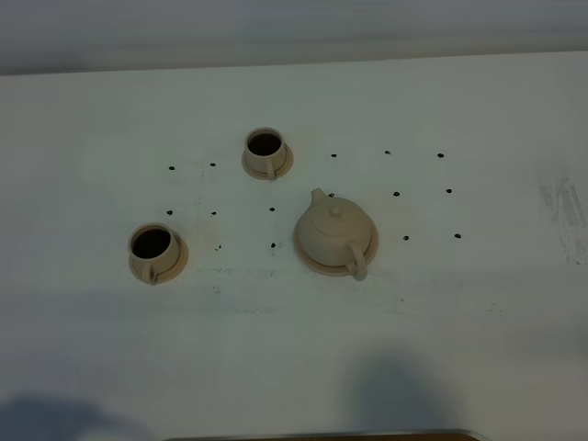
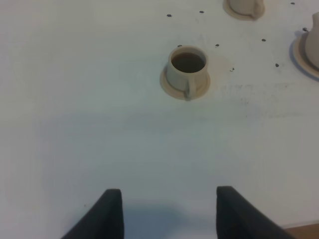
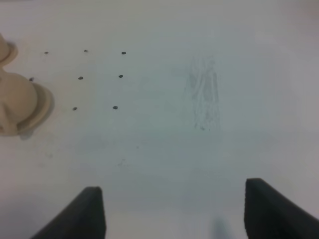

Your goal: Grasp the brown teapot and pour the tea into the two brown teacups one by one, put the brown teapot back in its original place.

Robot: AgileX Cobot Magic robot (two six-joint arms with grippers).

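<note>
the brown teapot (image 1: 334,234) sits upright, spout toward the far-left, both grippers released and empty.

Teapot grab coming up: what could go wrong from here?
1. The brown teapot offers only a small loop handle; a poor grasp could tip it off its saucer.
2. Both teacups look dark inside, perhaps already filled; pouring could overflow.
3. The near cup's handle sticks out, easy to clip.
</note>
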